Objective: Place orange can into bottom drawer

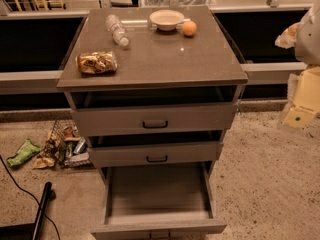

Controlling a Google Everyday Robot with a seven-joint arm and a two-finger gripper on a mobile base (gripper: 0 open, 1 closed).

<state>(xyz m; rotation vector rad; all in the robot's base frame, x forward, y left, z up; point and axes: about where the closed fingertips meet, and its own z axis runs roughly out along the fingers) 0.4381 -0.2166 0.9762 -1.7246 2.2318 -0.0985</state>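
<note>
Bottom drawer (159,194) stands pulled open to receive your load; your claw (296,34) hangs high right of the table (160,59), wide open, clear of its edge.

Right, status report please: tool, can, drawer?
Tool at right edge, beside cabinet top, open; can lying on top. Bottom drawer pulled out, floor bare. Nothing seen in the way.
</note>
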